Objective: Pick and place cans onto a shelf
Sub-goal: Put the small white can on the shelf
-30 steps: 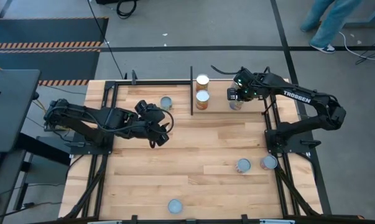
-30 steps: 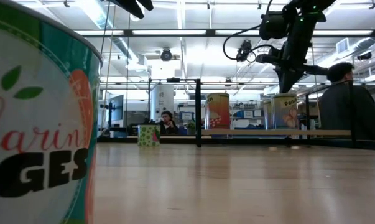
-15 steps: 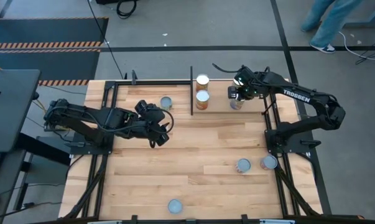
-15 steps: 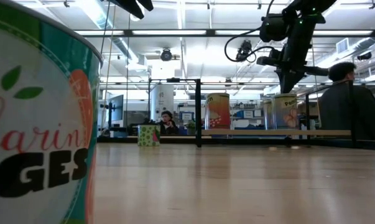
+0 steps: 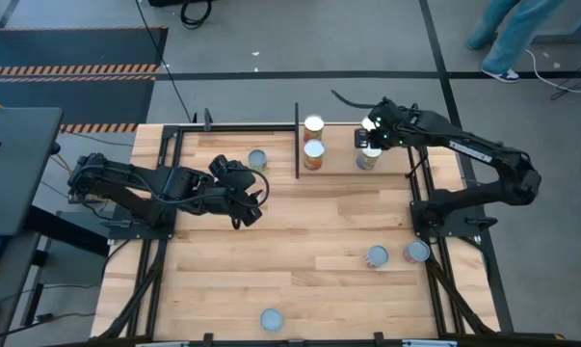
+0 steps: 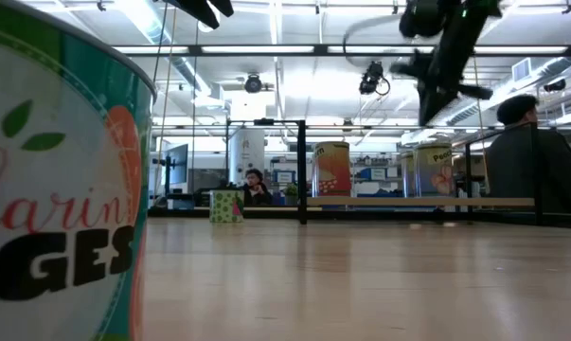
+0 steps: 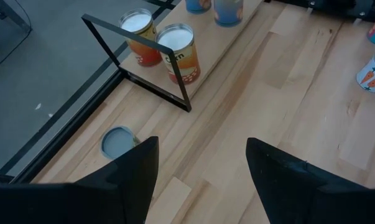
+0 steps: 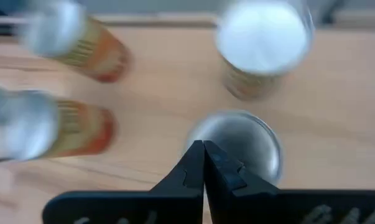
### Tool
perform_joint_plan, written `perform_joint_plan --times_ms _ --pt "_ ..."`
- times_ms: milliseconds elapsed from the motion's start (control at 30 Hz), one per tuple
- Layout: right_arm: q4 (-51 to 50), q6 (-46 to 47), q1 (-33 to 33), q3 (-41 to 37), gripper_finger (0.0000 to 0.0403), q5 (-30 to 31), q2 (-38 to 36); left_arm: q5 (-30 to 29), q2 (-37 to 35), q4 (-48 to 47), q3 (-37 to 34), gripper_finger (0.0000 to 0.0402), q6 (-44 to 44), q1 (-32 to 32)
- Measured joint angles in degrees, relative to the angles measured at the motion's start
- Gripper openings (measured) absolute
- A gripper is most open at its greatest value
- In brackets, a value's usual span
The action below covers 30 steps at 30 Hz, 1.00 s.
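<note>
- The left gripper (image 5: 254, 205) hangs over the light wooden desk (image 5: 300, 231), in the left half near the far edge. Its dark fingers (image 7: 134, 168) are open and hold nothing.
- A small round tin with a blue-grey top (image 5: 257, 158) stands on the desk just beyond the left gripper, near the far edge and outside the shelf.
- The shelf (image 5: 338, 169) is a low rack of thin black posts and rails around a light wooden board. It sits along the far edge, from the middle to the right.
- Two tins with white tops and orange sides (image 5: 313, 154) stand on the left end of the shelf, one behind the other, very close together.
- The right gripper (image 5: 371, 135) is above the right part of the shelf. Its fingers (image 8: 203, 163) are closed together and hold nothing.
- A tin with a silvery top (image 8: 237, 144) stands right under those fingers. Another tin with a white top (image 8: 263, 43) stands close beside it.
- Two more round tins (image 5: 377, 256) sit side by side near the right edge of the desk.
- One tin with a blue-grey top (image 5: 270, 319) sits alone near the front edge.
</note>
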Motion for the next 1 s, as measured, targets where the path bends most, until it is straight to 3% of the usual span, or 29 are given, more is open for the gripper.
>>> perform_joint_plan --times_ms 100,267,433,567,733,1000 --pt "2.1 -3.7 7.5 1.7 0.0008 2.2 -2.5 0.0 0.0 0.0 0.0 0.0247 0.1 0.0" --pt "3.5 -5.0 27.5 1.7 0.0008 4.2 -4.0 -2.3 0.0 0.0 0.0 0.0247 0.6 0.0" --pt "3.4 -4.5 46.7 1.7 0.0011 2.7 -1.2 -3.2 0.0 1.4 0.0 0.0247 0.2 0.1" --pt "2.3 -6.6 57.2 1.6 0.0031 0.8 2.3 -3.0 0.0 3.2 0.0 0.0247 0.0 0.0" --pt "-0.3 -11.4 64.5 1.6 0.0102 -4.2 6.8 -2.0 0.0 3.8 0.0 0.0247 -0.6 -0.2" --pt "-11.6 -13.0 67.2 1.6 0.0274 -8.8 14.9 -1.3 0.1 6.5 0.0 0.0247 -0.2 -1.0"
